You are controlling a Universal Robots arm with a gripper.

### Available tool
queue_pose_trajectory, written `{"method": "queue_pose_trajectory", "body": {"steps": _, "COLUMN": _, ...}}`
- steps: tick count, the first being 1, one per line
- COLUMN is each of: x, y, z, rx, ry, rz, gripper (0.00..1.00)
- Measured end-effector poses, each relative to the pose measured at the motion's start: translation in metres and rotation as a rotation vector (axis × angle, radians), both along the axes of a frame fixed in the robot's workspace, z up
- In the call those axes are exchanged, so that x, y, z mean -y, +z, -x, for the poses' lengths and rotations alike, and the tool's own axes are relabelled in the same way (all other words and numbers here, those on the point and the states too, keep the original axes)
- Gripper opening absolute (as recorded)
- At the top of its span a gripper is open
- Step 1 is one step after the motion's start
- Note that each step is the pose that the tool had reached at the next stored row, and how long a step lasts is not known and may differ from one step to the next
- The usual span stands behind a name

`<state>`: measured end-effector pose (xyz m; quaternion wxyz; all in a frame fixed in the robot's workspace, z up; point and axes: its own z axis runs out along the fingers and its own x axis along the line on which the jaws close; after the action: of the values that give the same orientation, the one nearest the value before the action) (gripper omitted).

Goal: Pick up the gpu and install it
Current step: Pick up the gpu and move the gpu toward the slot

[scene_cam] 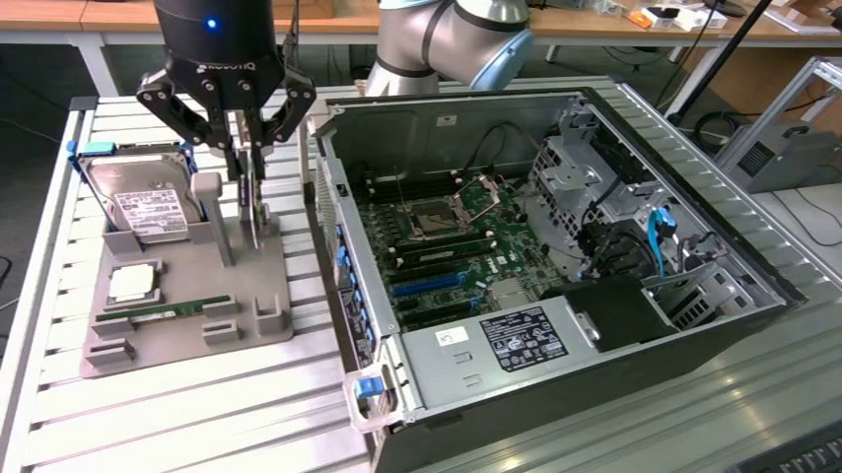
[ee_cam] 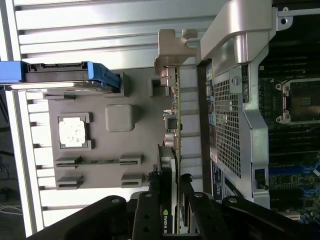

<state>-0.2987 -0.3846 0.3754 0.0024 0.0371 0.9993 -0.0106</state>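
Note:
The gpu (scene_cam: pixel 252 212) is a thin dark card standing on edge in the grey holder (scene_cam: pixel 184 286), close to the side facing the computer case. My gripper (scene_cam: pixel 247 163) hangs straight above it, with a finger on each face of the card's upper part, shut on it. In the wrist view the gpu (ee_cam: pixel 174 115) runs edge-on away from my gripper (ee_cam: pixel 171 210). Its silver bracket (ee_cam: pixel 172 47) is at the far end. Whether the card's lower edge has left the holder, I cannot tell.
The holder also carries a silver hard drive (scene_cam: pixel 152 207) in a blue frame, a square processor (scene_cam: pixel 132 284) and a green memory stick (scene_cam: pixel 172 310). The open computer case (scene_cam: pixel 526 246) lies at the exterior view's right, with its motherboard (scene_cam: pixel 435 246) and blue slots (scene_cam: pixel 428 286) exposed.

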Motion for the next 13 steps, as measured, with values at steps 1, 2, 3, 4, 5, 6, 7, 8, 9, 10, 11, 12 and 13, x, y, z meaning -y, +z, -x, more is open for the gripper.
{"method": "queue_pose_trajectory", "body": {"steps": 1, "x": 0.0000, "y": 0.0002, "z": 0.0000, "rx": 0.0000, "ry": 0.000, "rz": 0.0000, "gripper": 0.27}}
{"method": "queue_pose_trajectory", "body": {"steps": 2, "x": 0.0000, "y": 0.0005, "z": 0.0000, "rx": 0.0000, "ry": 0.000, "rz": 0.0000, "gripper": 0.27}}
{"method": "queue_pose_trajectory", "body": {"steps": 3, "x": 0.0000, "y": 0.0007, "z": 0.0000, "rx": 0.0000, "ry": 0.000, "rz": 0.0000, "gripper": 0.27}}
{"method": "queue_pose_trajectory", "body": {"steps": 4, "x": 0.0000, "y": 0.0008, "z": 0.0000, "rx": 0.0000, "ry": 0.000, "rz": 0.0000, "gripper": 0.27}}
{"method": "queue_pose_trajectory", "body": {"steps": 5, "x": 0.0000, "y": 0.0009, "z": 0.0000, "rx": 0.0000, "ry": 0.000, "rz": 0.0000, "gripper": 0.27}}
{"method": "queue_pose_trajectory", "body": {"steps": 6, "x": 0.0000, "y": 0.0011, "z": 0.0000, "rx": -0.0001, "ry": 0.000, "rz": 0.0000, "gripper": 0.27}}
{"method": "queue_pose_trajectory", "body": {"steps": 7, "x": 0.0000, "y": 0.0012, "z": 0.0000, "rx": 0.0000, "ry": 0.000, "rz": 0.0000, "gripper": 0.27}}
{"method": "queue_pose_trajectory", "body": {"steps": 8, "x": 0.0000, "y": 0.0013, "z": 0.0000, "rx": 0.0000, "ry": 0.000, "rz": -0.0001, "gripper": 0.27}}
{"method": "queue_pose_trajectory", "body": {"steps": 9, "x": 0.0000, "y": 0.0016, "z": 0.0000, "rx": 0.0000, "ry": 0.000, "rz": -0.0001, "gripper": 0.27}}
{"method": "queue_pose_trajectory", "body": {"steps": 10, "x": 0.0000, "y": 0.0017, "z": 0.0000, "rx": 0.0000, "ry": 0.000, "rz": -0.0001, "gripper": 0.27}}
{"method": "queue_pose_trajectory", "body": {"steps": 11, "x": 0.0000, "y": 0.0018, "z": 0.0000, "rx": 0.0000, "ry": 0.000, "rz": -0.0001, "gripper": 0.27}}
{"method": "queue_pose_trajectory", "body": {"steps": 12, "x": 0.0000, "y": 0.0019, "z": 0.0000, "rx": 0.0000, "ry": 0.000, "rz": -0.0001, "gripper": 0.27}}
{"method": "queue_pose_trajectory", "body": {"steps": 13, "x": 0.0000, "y": 0.0020, "z": 0.0000, "rx": 0.0000, "ry": 0.000, "rz": -0.0001, "gripper": 0.27}}
